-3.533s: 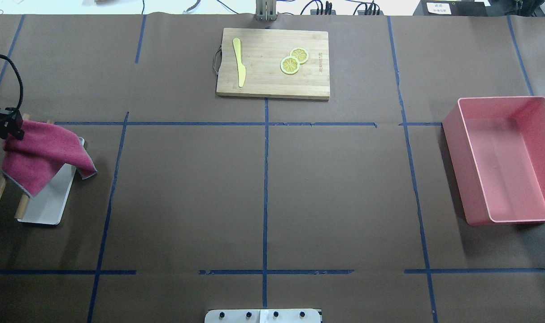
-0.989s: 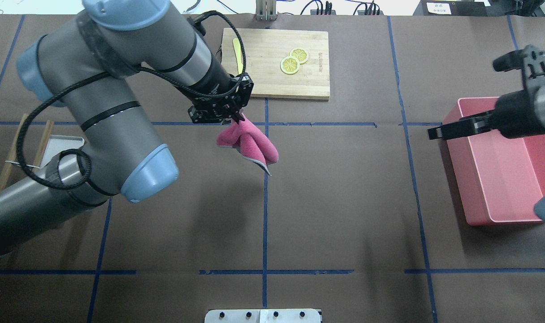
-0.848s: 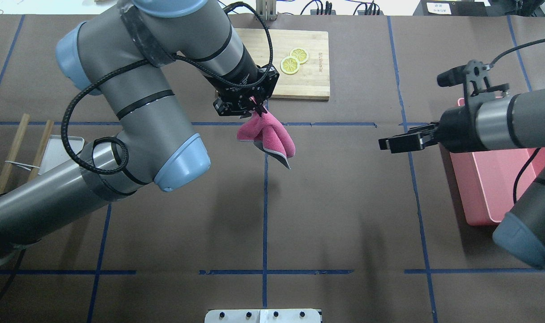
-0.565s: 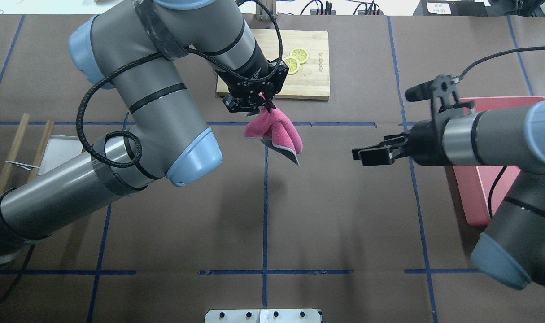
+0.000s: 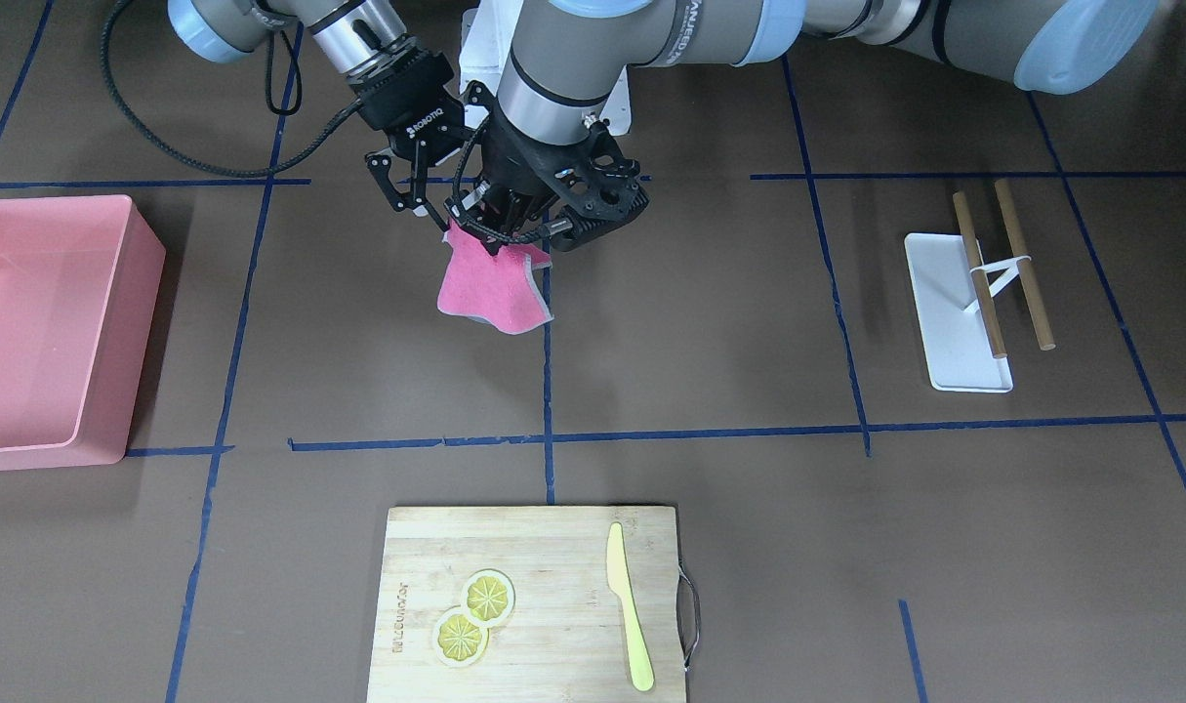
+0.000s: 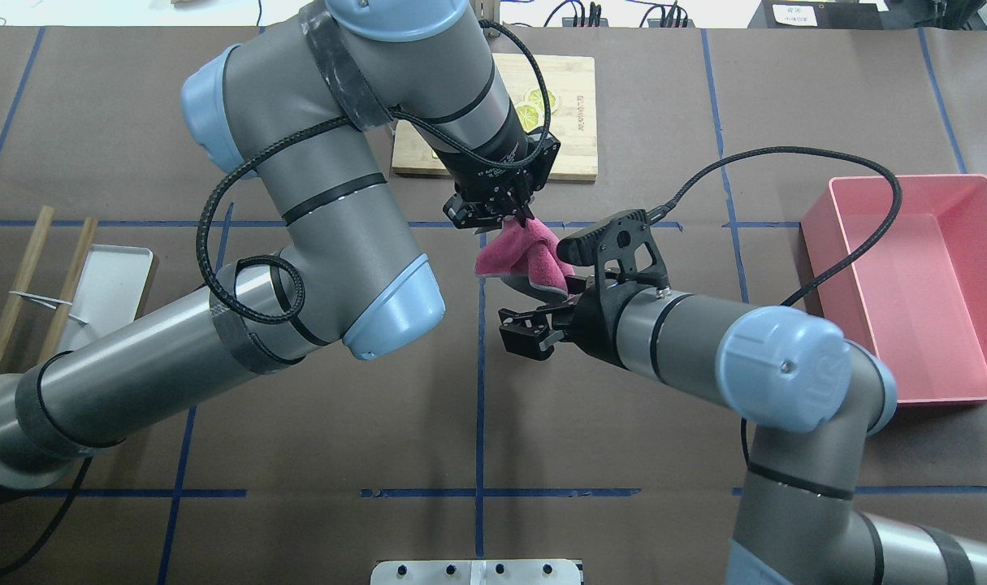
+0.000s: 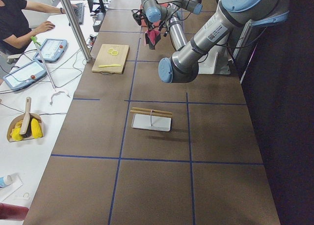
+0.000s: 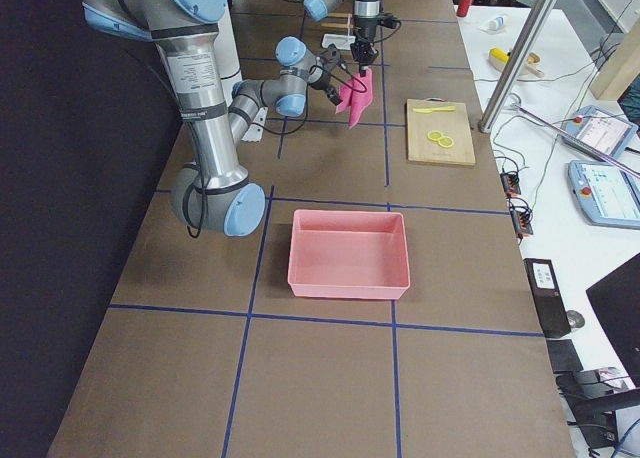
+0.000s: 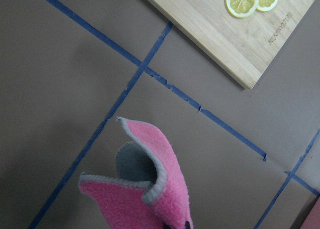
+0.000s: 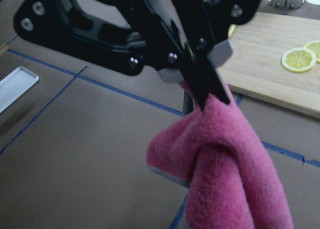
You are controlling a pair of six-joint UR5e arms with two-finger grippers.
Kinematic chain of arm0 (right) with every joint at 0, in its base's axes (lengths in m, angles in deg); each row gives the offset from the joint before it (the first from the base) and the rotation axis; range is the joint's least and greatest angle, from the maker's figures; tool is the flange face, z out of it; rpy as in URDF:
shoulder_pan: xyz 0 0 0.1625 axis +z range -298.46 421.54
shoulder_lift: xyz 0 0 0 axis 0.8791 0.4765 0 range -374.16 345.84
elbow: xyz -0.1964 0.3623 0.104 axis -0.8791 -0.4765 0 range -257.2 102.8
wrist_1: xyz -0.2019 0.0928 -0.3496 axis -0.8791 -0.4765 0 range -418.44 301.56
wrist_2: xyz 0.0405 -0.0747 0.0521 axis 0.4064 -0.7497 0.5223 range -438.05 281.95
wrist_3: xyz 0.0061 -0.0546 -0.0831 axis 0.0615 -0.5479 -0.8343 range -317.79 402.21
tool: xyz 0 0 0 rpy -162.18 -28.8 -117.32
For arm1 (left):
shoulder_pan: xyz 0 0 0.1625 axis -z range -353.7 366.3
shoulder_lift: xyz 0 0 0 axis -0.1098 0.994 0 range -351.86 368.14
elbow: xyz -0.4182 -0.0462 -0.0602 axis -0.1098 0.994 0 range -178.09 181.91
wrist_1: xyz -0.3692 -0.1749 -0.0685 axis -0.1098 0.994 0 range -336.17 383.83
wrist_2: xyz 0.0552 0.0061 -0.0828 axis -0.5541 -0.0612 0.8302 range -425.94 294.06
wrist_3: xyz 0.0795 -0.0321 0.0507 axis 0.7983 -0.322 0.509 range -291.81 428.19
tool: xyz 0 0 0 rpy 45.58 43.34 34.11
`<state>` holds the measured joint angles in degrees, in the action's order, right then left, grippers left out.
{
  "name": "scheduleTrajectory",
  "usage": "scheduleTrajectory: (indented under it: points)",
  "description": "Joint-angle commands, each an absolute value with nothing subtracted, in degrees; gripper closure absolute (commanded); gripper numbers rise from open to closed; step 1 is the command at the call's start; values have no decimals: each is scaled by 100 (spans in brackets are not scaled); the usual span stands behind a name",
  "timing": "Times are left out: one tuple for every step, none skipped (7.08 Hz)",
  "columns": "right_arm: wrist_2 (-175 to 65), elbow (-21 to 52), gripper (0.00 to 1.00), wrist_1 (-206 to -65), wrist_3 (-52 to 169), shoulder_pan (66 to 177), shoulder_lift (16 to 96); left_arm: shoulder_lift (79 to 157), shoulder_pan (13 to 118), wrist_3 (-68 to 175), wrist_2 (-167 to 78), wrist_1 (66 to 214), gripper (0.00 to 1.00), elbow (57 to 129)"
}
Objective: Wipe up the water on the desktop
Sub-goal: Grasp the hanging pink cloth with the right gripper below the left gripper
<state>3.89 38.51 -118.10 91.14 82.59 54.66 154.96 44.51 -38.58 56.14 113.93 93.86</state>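
- The desktop (image 6: 623, 422) is a broad, flat, matte brown sheet crossed by thin dark-blue tape lines. Whether any part of it is wet cannot be told.
- A pink cloth (image 6: 525, 256) of fuzzy fleece with a grey stitched edge and a grey underside hangs bunched in soft folds. It hangs clear of the desktop, over the centre tape line and near a crossing.
- The left gripper (image 6: 516, 219) is black metal. Its fingers are pinched tight together on the cloth's top corner, and the rest of the cloth dangles below.
- The right gripper (image 6: 516, 331) is also black. Its two fingers are spread apart and hold nothing. It sits well above the desktop, just beside the hanging cloth, and whether a finger touches the fleece cannot be told.
- A rectangular bamboo cutting board (image 5: 534, 586) with a thin metal handle lies on the desktop, well apart from the cloth. On it lie two overlapping round lemon slices (image 5: 461, 635) and a slim pale-yellow knife (image 5: 629, 605).
- A deep rectangular pink bin (image 5: 142, 342) of smooth plastic with rounded corners stands at the robot's right end of the desktop. Its smooth floor shows from wall to wall.
- A flat white tray (image 5: 944, 322) with rounded corners lies at the left end. Two round wooden rods (image 5: 1022, 264) lie side by side over it, joined by a white bracket.
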Motion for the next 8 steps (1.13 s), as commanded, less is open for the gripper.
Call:
scheduleTrajectory:
  points:
    - [-516,3776,2,-11891,8818,7974,5361,15484,4366,-4035,5605,11391,100,9472]
    - [-719,3767,2,-11891,8818,7921,5361,15466,4365,-4036,5605,11391,100,9516]
    - [-991,3767,2,-11891,8818,7807,5378,15457,4374,-4036,5605,11322,100,9560]
    - [-1098,3767,2,-11891,8818,7780,5378,15370,4374,-4036,5605,11173,100,9699]
    - [-1116,3767,2,-11891,8818,7771,5378,15065,4374,-4036,5613,11163,100,10101]
    - [-1151,3767,2,-11891,8818,7771,5378,14809,4374,-4027,5622,11102,100,10488]
    - [-1204,3767,2,-11891,8818,7754,5378,14772,4374,-4018,5614,11075,100,10518]
    - [-1239,3767,2,-11891,8818,7745,5352,14780,4366,-4010,5622,11075,100,10518]
